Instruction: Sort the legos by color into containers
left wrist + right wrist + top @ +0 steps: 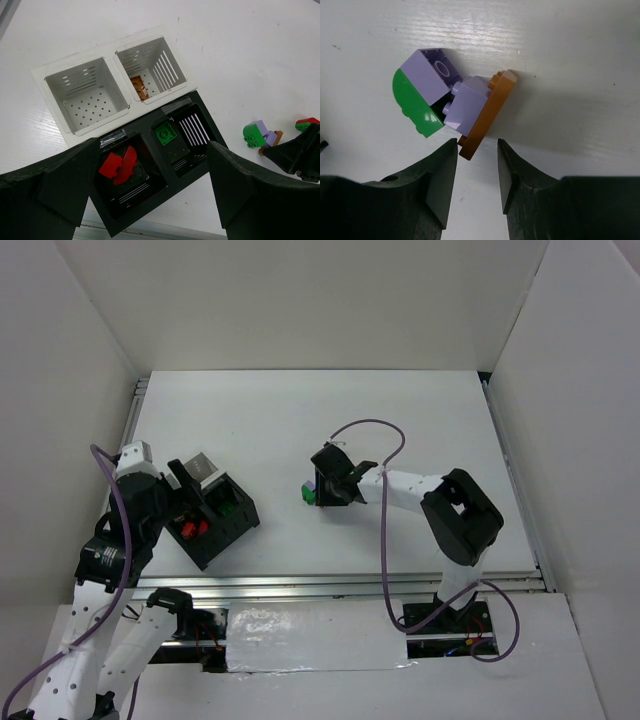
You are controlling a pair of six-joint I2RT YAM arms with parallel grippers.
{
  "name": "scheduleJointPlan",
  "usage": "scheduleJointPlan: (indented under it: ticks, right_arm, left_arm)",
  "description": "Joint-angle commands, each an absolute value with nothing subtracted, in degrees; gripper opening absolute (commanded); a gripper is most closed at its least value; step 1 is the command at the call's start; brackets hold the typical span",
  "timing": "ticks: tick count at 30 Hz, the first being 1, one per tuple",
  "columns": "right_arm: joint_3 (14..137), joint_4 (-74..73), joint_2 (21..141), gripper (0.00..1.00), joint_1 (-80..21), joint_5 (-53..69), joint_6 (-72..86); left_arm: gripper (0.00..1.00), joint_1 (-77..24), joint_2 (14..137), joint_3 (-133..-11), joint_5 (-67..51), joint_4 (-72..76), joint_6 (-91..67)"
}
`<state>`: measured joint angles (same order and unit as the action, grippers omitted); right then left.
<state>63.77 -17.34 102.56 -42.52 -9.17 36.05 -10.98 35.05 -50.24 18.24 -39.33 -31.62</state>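
The black box (159, 199) has two compartments: one holds red legos (117, 165), the other a green lego (165, 134). My left gripper (152, 150) is open and empty, its fingers spread wide well above the box (205, 558). Loose legos lie on the table right of it: a green-and-lilac stack (420, 95) touching a lilac brick on a brown plate (485, 112). My right gripper (476, 145) is open over them (310, 490). The brown plate's near corner sits at the mouth of the jaws, not gripped.
A white two-compartment box (42, 75) adjoins the black box's far side; one compartment holds a brown lego (140, 86), the other is empty. A red-and-green piece (306, 122) lies by the right gripper. The table's front rail runs just below the black box.
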Motion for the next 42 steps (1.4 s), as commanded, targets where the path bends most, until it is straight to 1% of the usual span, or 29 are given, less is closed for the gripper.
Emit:
scheduleJointPlan:
  ticks: [1,8,10,12,17,18,19,20,22,23,27,31,34,35,37,38,40,41,42]
  right_arm:
    - [65.30,-17.14,104.24,0.45,-42.80,-10.37,36.83]
    - [65.21,-16.26,104.59,0.42,-42.89,-10.46,36.74]
    - [65.39,-16.00,105.12,0.39,-42.89,-10.55,36.21]
    - [65.39,-15.38,105.64,0.31,-42.80,-10.46,35.69]
    - [67.23,-16.08,108.01,0.26,-42.80,-11.07,33.67]
    - [67.32,-16.08,108.28,0.21,-42.80,-11.25,33.49]
    - [67.41,-16.26,108.37,0.11,-42.80,-11.51,33.14]
    - [67.33,-16.35,108.28,0.10,-42.80,-11.77,33.13]
    - [66.89,-16.08,107.58,0.02,-42.80,-11.87,32.87]
    - [66.28,-16.08,107.14,0.00,-42.89,-11.95,32.78]
    - [63.64,-15.47,101.79,0.00,-43.24,-12.74,32.52]
    - [60.21,-16.52,94.41,0.00,-45.78,-16.77,32.61]
    - [57.93,-16.61,87.91,0.00,-47.45,-17.58,33.13]
    - [57.31,-16.26,84.67,0.00,-49.11,-17.67,33.31]
    - [55.65,-15.21,81.58,0.00,-50.79,-17.75,33.57]
    - [55.11,-13.99,78.60,0.00,-52.63,-17.06,33.57]
    - [53.45,-12.40,75.78,0.00,-54.48,-16.09,33.92]
    - [52.83,-11.70,73.06,0.00,-55.88,-15.39,34.19]
    - [52.47,-10.73,71.73,0.00,-56.51,-15.21,34.80]
  left_arm:
    - [0.99,-10.63,34.72,-50.36,17.84,-36.74,-30.59]
    - [0.99,-10.63,35.07,-50.36,17.67,-36.56,-30.50]
    - [1.00,-10.63,34.98,-50.36,17.58,-36.56,-30.50]
    - [0.99,-10.63,34.98,-50.36,17.49,-36.56,-30.41]
    - [0.99,-10.63,35.42,-50.36,17.31,-36.56,-30.32]
    - [1.00,-10.63,35.51,-50.36,17.23,-36.56,-30.32]
    - [1.00,-10.63,35.59,-50.36,17.23,-36.39,-30.32]
    - [0.99,-10.55,35.60,-50.27,17.14,-36.39,-30.24]
    - [0.99,-10.63,35.68,-50.36,16.88,-36.30,-30.23]
    - [0.99,-10.63,35.77,-50.27,16.88,-36.30,-30.15]
    - [0.99,-10.63,36.12,-50.10,15.04,-35.16,-29.71]
    - [1.00,-10.63,37.70,-50.27,8.02,-34.45,-29.88]
    - [1.00,-10.63,38.67,-50.89,3.10,-33.41,-32.60]
    - [0.99,-10.63,38.85,-50.80,-2.23,-32.44,-34.09]
    - [1.00,-10.63,39.11,-50.28,-7.44,-28.77,-36.64]
    - [1.00,-10.63,39.11,-49.32,-13.21,-27.17,-39.09]
    - [0.99,-10.81,39.72,-48.26,-18.26,-23.75,-41.82]
    - [0.99,-10.90,39.90,-46.95,-22.72,-19.99,-44.45]
    - [0.99,-11.07,40.42,-46.41,-24.24,-18.21,-45.69]
